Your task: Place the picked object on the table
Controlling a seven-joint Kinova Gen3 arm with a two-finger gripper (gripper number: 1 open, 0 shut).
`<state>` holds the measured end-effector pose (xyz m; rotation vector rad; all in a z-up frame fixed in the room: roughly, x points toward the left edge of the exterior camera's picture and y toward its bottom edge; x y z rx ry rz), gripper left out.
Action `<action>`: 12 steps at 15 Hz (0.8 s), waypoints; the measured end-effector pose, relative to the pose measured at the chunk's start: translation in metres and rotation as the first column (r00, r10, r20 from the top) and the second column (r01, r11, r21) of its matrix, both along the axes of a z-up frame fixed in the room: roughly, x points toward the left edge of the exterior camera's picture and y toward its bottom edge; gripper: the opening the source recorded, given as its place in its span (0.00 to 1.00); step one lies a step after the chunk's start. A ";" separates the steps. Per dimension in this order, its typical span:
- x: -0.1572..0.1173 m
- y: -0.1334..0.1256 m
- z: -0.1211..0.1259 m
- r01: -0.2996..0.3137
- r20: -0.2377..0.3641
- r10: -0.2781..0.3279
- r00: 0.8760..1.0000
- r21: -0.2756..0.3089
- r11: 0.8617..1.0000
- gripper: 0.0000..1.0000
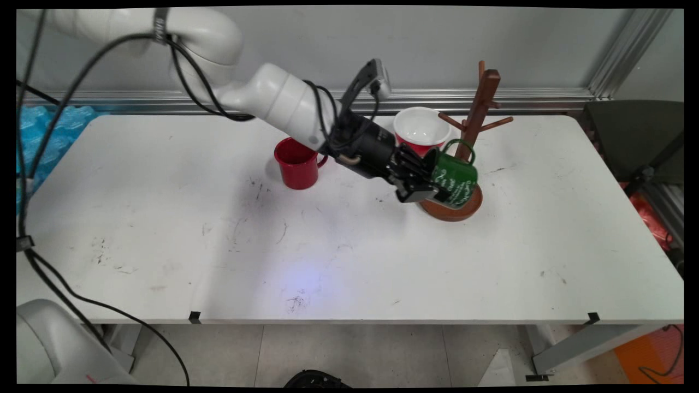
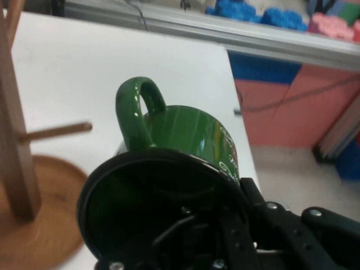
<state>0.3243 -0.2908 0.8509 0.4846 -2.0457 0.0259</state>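
End effector (image 1: 423,183) clamped on green mug (image 1: 456,177), one finger inside the rim, the other against the outer wall. Mug tipped on its side, mouth toward the arm, handle uppermost and touching or just beside the post of the wooden mug tree (image 1: 474,131); cannot tell which. Body of the mug held above the tree's round base, lifted off the surface (image 1: 164,218). White lettering visible on the green wall. Red mug (image 1: 296,162) upright to the left, handle pointing right, partly behind the arm. Red bowl with white inside (image 1: 421,128) on the far side, just left of the tree. Bare pegs jutting from the post, up and to the right.
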 end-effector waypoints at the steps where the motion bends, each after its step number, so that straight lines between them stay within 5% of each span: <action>1: 0.006 0.003 0.003 0.010 0.029 -0.009 1.000 -0.002 1.000 0.00; 7: 0.059 0.014 0.013 0.049 0.217 -0.048 0.975 -0.002 0.999 0.00; 12: 0.083 0.016 0.014 0.074 0.309 -0.070 0.949 -0.001 0.997 0.00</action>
